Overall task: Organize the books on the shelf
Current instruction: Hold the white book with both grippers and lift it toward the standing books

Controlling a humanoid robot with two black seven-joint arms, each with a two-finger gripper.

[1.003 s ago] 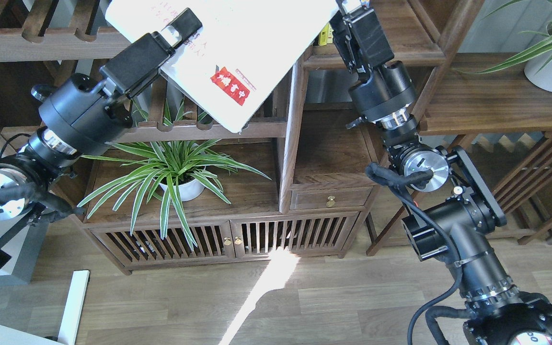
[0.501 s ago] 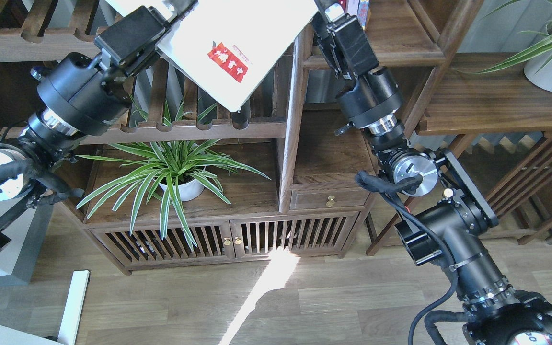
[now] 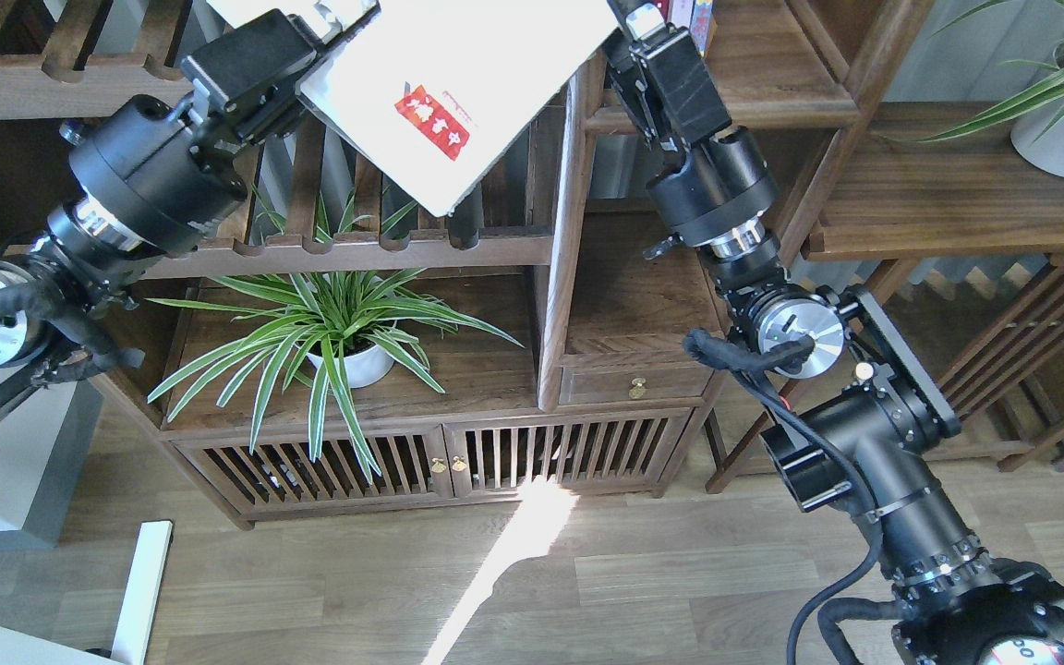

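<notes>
- The thick white book [image 3: 467, 83] with the red label [image 3: 431, 121] hangs tilted in the air at the top of the view, in front of the slatted rack [image 3: 338, 245], with its lower corner pointing down toward the rack's rail.
- The left gripper [image 3: 338, 18] pinches the book's left edge, with one finger lying on the cover; its jaws are closed on the book.
- The right gripper [image 3: 634, 14] sits at the book's right edge, touching or just beside it, but its tips run off the top of the view, so I cannot tell how its jaws stand.
- Compared with half a second ago, the book has shifted a little to the left, and the red label sits at about the same height.
- The left arm's wrist has moved a bit left with it; the right arm is almost where it was.
- Far right of the book, a few upright books [image 3: 691, 18] stand in the narrow dark-brown shelf [image 3: 772, 88], partly cut off by the top edge.
- Below the rack, a striped plant [image 3: 329, 323] in a white pot stands on the wide plank, unchanged.
</notes>
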